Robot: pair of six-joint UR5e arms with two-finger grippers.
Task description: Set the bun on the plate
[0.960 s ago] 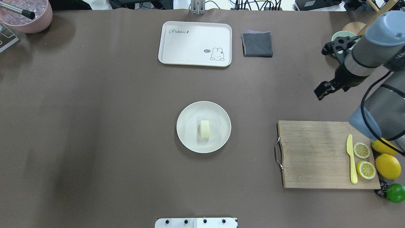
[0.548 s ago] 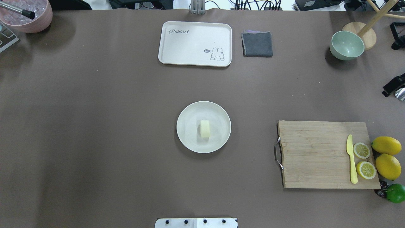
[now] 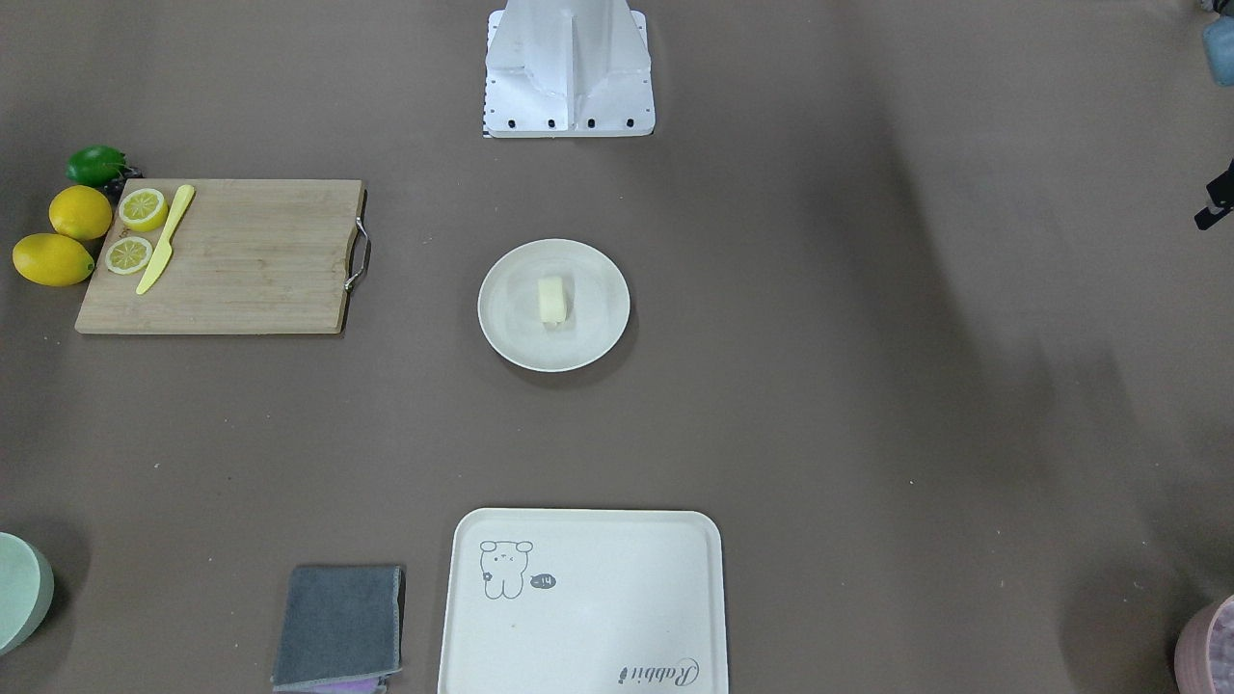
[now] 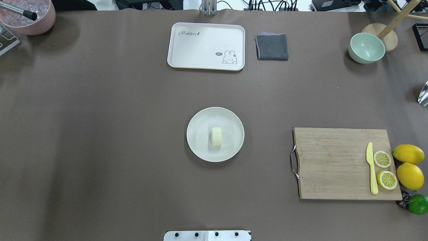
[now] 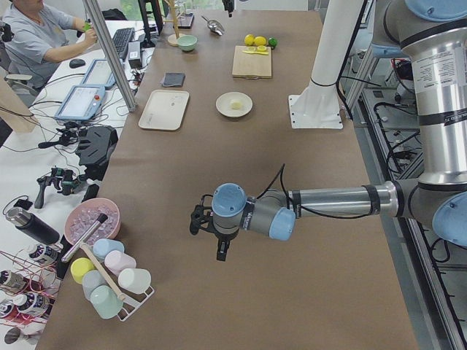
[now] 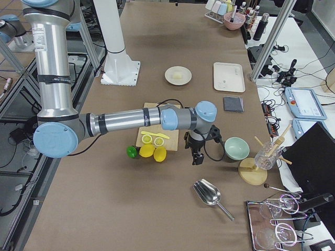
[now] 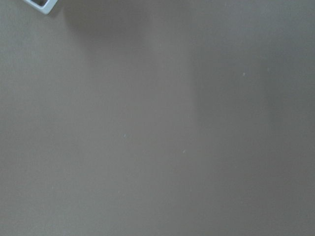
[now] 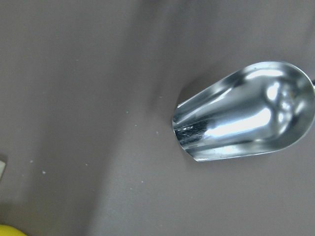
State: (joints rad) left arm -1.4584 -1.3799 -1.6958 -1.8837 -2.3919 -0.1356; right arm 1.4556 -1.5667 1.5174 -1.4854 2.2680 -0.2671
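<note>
The pale cream bun lies on its side in the middle of the round off-white plate at the table's centre, also seen from the front as bun on plate. Nothing touches either one. My left gripper hangs over bare table far to the robot's left; I cannot tell its state. My right gripper hovers past the cutting board near a metal scoop; I cannot tell its state either. Neither wrist view shows fingers.
A wooden cutting board holds a yellow knife and two lemon slices, with lemons and a lime beside it. A cream tray, grey cloth, mint bowl and pink bowl line the far edge.
The right arm has pulled back to the right, out of the overhead view, uncovering the mint bowl and the lemons. Bun and plate have not moved.
</note>
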